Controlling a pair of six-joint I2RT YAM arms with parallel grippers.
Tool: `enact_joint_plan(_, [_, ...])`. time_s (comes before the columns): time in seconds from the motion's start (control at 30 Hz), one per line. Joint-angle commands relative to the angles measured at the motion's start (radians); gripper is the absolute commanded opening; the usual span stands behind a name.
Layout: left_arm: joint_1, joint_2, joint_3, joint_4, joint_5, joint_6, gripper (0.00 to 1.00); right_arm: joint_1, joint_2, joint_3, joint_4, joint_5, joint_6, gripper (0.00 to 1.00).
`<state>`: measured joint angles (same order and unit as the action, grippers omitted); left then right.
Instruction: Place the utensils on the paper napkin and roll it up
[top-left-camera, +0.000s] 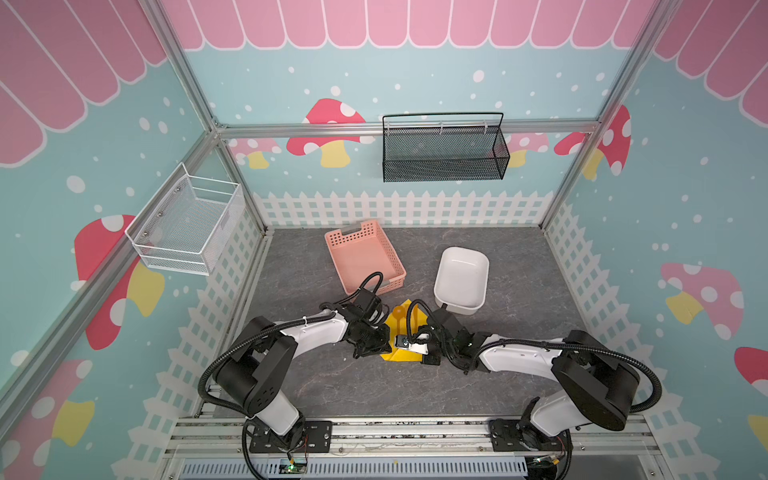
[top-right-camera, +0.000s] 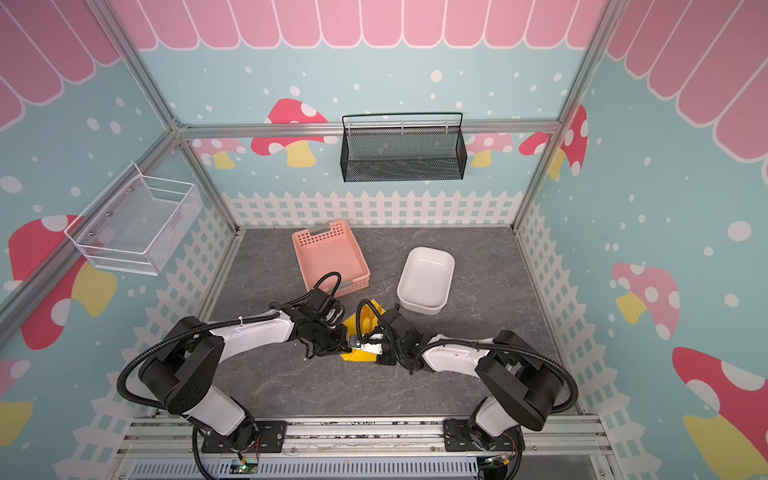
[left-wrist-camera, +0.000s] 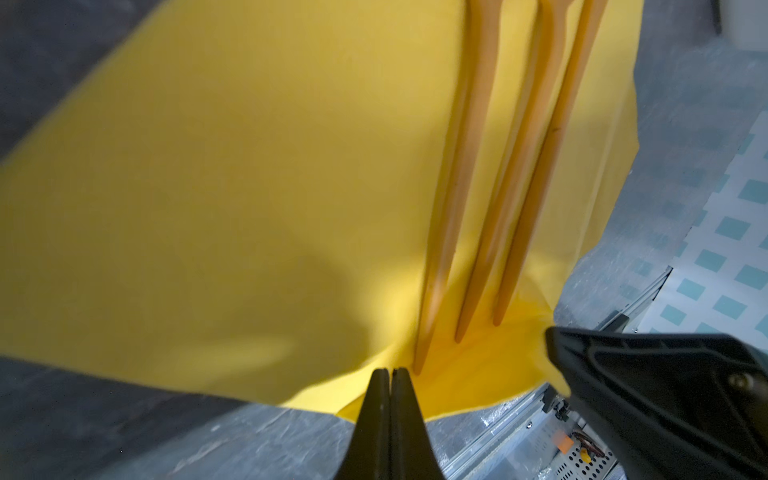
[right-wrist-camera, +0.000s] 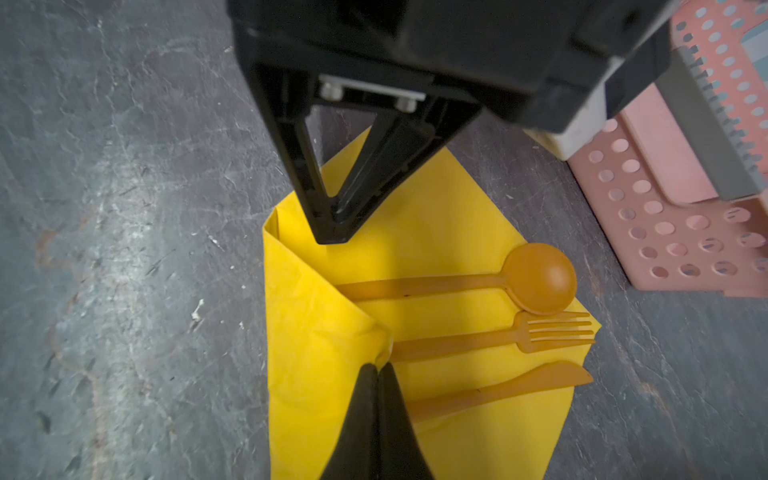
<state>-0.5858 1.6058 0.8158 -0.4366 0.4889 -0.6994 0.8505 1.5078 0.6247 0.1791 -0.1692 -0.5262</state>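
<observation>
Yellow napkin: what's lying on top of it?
An orange spoon, fork and knife lie side by side on the yellow napkin. In the right wrist view its lifted flap covers their handle ends; the left wrist view shows them.

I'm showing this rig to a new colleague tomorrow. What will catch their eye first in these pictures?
The bright yellow paper napkin, front and centre between the arms, with three orange utensils, spoon, fork and knife, lying side by side on it. The left gripper and right gripper, both closed, pinch its folded-over edge. Behind stand a pink basket and a white tub.
</observation>
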Motion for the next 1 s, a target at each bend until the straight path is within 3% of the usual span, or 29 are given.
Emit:
enact_joint_plan(0.0, [-0.005, -0.036, -0.022, -0.022, 0.005, 0.005, 0.02, -0.004, 0.008, 0.015, 0.002, 0.023, -0.018, 0.0])
enact_joint_plan(0.47, [-0.038, -0.066, -0.02, -0.025, 0.011, -0.006, 0.02, -0.004, 0.04, 0.024, 0.02, 0.071, -0.024, 0.0])
enact_joint_plan(0.97, [-0.083, 0.013, 0.026, -0.01, -0.002, -0.003, 0.02, -0.004, 0.066, 0.045, 0.021, 0.081, -0.02, 0.0])
